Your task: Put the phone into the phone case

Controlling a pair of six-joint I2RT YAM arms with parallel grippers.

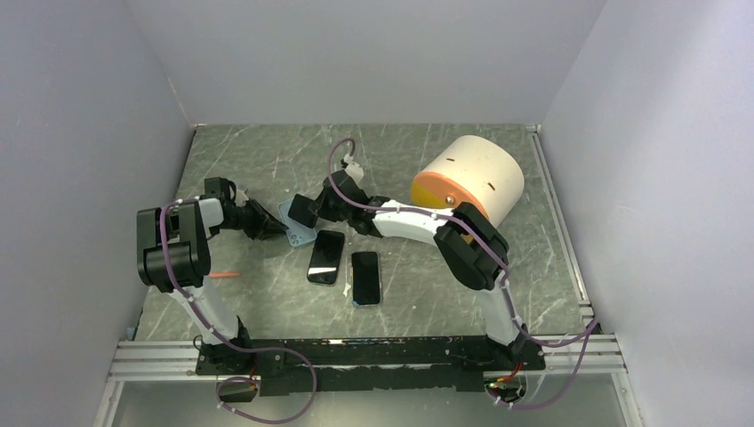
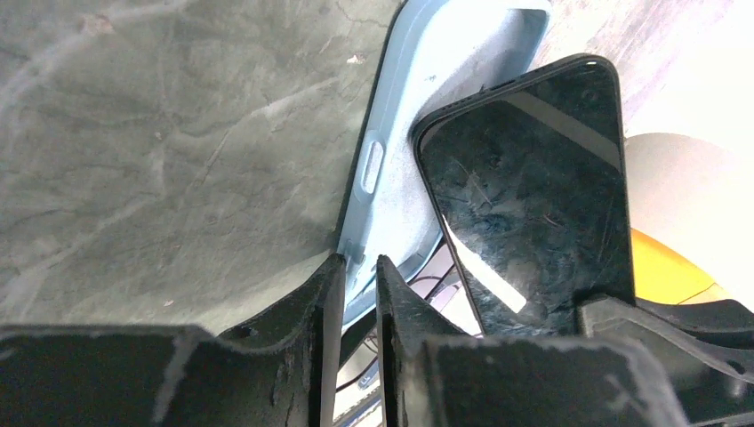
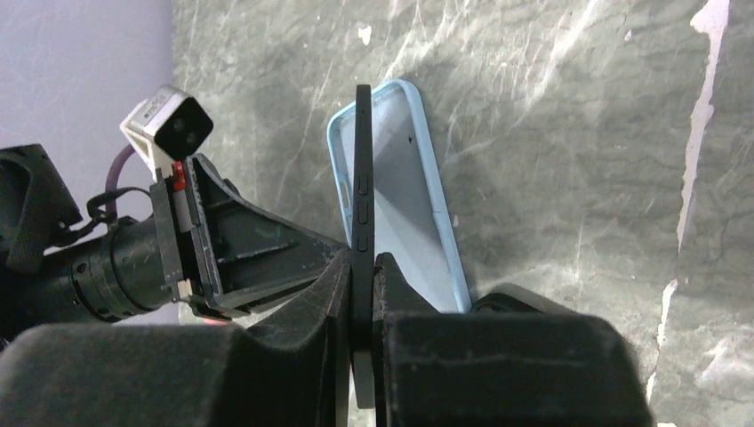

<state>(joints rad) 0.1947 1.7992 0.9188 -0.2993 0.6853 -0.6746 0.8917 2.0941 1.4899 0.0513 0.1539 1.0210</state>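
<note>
On a grey marbled bench (image 1: 409,307) between white walls, the phone (image 3: 363,178) stands edge-on at the centre of the right wrist view, clamped between the right jaws, just over the pale blue phone case (image 3: 405,178). The left jaws pinch the case's rim.

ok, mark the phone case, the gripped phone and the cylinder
phone case (image 2: 445,62): left wrist view, back panel
phone (image 2: 525,196): left wrist view, screen
cylinder (image 1: 480,169): top view, curved side
</note>
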